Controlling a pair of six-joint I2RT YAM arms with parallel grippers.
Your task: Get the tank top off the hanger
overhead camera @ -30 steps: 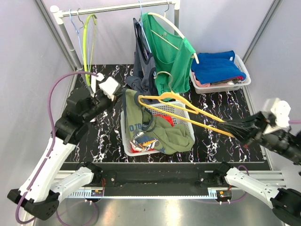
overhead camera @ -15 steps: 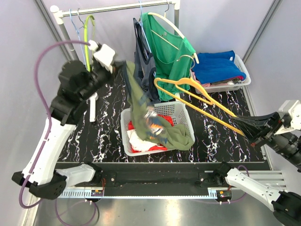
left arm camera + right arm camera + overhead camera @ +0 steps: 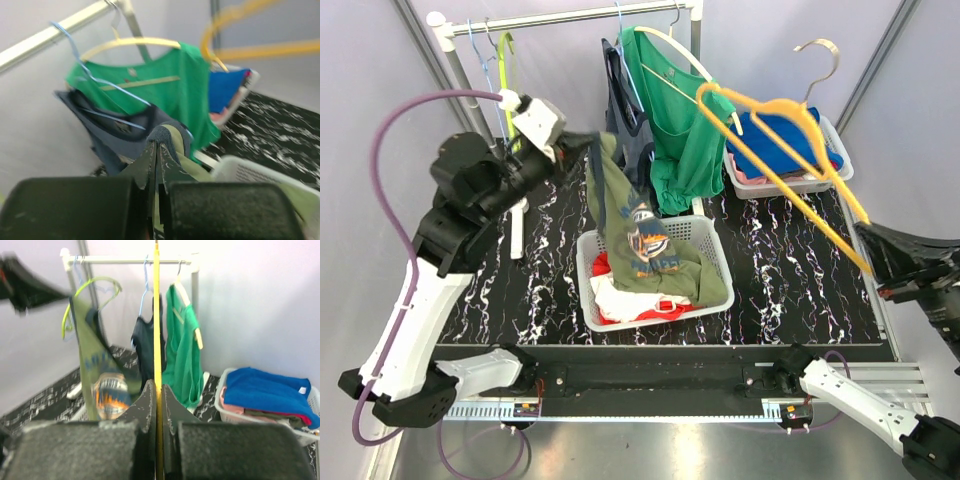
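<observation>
The olive tank top (image 3: 642,240) with a blue-and-orange print hangs from my left gripper (image 3: 588,143), which is shut on its blue-trimmed edge (image 3: 170,134) above the table's left half. Its lower part drapes into the white centre basket (image 3: 724,292). The yellow hanger (image 3: 775,150) is bare and held high at the right, hook uppermost. My right gripper (image 3: 865,236) is shut on the hanger's bar (image 3: 157,315). In the right wrist view the tank top (image 3: 95,365) hangs apart from the hanger, to its left. Left gripper (image 3: 157,146) and right gripper (image 3: 157,386) both show jaws pressed together.
A clothes rail (image 3: 570,15) at the back carries a green T-shirt (image 3: 682,110) on a cream hanger, a dark top (image 3: 623,110), and bare lime and blue hangers (image 3: 502,70). A second white basket (image 3: 841,165) with folded blue clothes stands at the back right. Red and white clothes lie in the centre basket.
The left gripper has risen towards the rail, drawing the tank top up out of the basket. The right gripper swung the hanger up and to the right, clear of the tank top.
</observation>
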